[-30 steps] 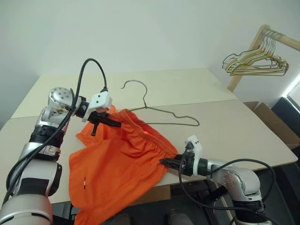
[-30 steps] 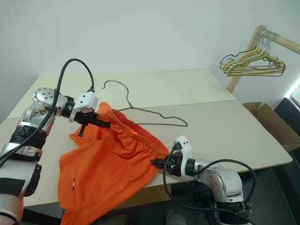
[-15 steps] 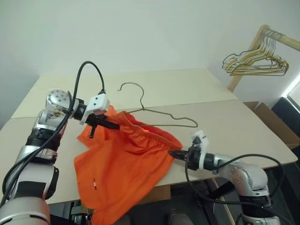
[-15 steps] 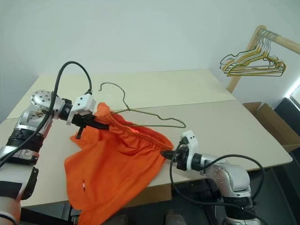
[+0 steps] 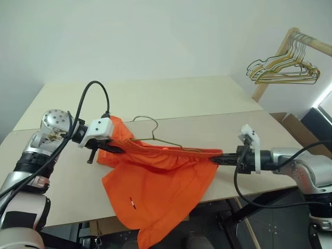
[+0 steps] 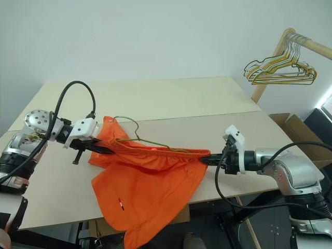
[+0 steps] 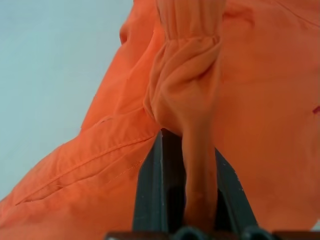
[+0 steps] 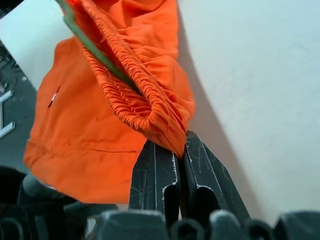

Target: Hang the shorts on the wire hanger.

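Shorts (image 5: pixel 161 179): waistband newly pulled taut between left gripper (image 5: pixel 111 149) and right gripper (image 5: pixel 220 158), both clamped on it; wire hanger (image 5: pixel 155 139) now threaded inside, nearly hung.

Even, bright indoor light, soft shadows, sharp head views, slightly blurred close wrist views.

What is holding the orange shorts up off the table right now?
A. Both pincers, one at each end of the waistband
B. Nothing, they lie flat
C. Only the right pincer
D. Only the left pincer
A: the left pincer and the right pincer each clamp an end of the shorts, stretching the waistband between them.
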Motion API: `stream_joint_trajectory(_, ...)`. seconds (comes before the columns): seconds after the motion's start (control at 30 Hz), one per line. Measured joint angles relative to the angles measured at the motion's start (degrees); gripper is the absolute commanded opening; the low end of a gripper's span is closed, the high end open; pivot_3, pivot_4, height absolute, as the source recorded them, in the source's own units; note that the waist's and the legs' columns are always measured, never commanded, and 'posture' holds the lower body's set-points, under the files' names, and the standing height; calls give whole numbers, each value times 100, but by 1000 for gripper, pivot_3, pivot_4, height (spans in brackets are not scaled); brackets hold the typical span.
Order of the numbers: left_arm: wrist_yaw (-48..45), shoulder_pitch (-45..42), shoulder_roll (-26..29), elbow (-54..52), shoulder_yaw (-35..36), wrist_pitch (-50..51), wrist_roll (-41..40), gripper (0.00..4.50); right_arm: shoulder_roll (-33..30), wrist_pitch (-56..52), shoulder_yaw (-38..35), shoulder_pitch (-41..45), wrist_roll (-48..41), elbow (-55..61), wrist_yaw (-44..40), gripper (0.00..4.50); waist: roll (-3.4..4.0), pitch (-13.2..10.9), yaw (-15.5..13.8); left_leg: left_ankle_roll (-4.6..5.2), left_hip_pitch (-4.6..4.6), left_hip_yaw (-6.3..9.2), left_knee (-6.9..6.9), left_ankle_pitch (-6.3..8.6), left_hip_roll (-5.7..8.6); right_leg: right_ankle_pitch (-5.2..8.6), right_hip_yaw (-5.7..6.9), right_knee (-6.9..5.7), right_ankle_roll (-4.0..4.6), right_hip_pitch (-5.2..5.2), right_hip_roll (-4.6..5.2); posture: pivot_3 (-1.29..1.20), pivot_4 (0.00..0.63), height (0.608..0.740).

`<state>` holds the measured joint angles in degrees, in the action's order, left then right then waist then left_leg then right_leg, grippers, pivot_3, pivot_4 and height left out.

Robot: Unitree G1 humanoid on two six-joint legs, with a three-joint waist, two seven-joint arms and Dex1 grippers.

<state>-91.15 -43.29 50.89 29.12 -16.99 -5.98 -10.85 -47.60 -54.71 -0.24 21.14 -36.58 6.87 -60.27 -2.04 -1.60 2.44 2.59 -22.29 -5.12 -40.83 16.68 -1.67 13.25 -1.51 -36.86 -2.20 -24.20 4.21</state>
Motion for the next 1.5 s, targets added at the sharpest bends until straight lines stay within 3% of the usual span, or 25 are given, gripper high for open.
stream_joint_trajectory(0.3,-39,24,161,377,-306,-814,495,0,-329,440,230,173,107,157,-413,42,0,0,-3,0,0,-2,0,0,-4,0,0,-2,0,-3,2,-44,0,740)
stream_joint_trajectory(0.47,10,-287,-99,726,-282,-740,652,0,-383,571,568,372,339,666,-401,42,0,0,-24,0,-2,-3,-1,0,-3,1,3,-2,-1,-3,5,-52,0,740)
stream_joint_trajectory(0.57,58,-326,-354,752,-265,-607,688,0,-363,580,771,531,462,975,-297,755,0,0,-22,0,-5,-3,-2,0,-3,1,4,-1,-1,-5,6,-58,0,740)
stream_joint_trajectory(0.9,198,-463,-723,843,-208,-522,920,0,-695,684,893,491,773,1201,-343,4281,0,0,-8,0,-5,-3,-2,0,-1,0,5,0,-1,-5,7,-67,0,740)
stream_joint_trajectory(0.93,210,-464,-725,880,-200,-521,930,0,-747,689,893,452,829,1189,-345,4445,0,0,-1,0,-5,-4,-2,0,-1,0,5,0,-1,-5,7,-66,0,740)
stream_joint_trajectory(1.1,207,-464,-749,911,-192,-525,946,0,-957,868,690,600,987,861,-342,4445,0,0,23,0,-3,-6,-2,0,-1,0,3,-2,0,-6,6,-61,0,740)
stream_joint_trajectory(1.23,177,-463,-749,912,-190,-526,969,0,-819,767,303,1224,678,948,-323,4445,2,-1,35,0,-1,-5,0,0,-6,0,3,-3,0,-8,-3,-60,0,740)
stream_joint_trajectory(1.33,166,-468,-752,910,-184,-528,981,0,-336,526,491,1548,533,1284,-146,4445,3,-1,37,0,-2,-4,-1,0,-11,0,3,-6,1,-8,-3,-59,0,740)
stream_joint_trajectory(1.5,151,-504,-762,916,-179,-535,1057,0,993,-311,1465,2309,554,1270,680,4445,4,-1,52,-1,-10,-6,-3,-1,-8,0,4,-17,2,-18,2,-56,0,740)
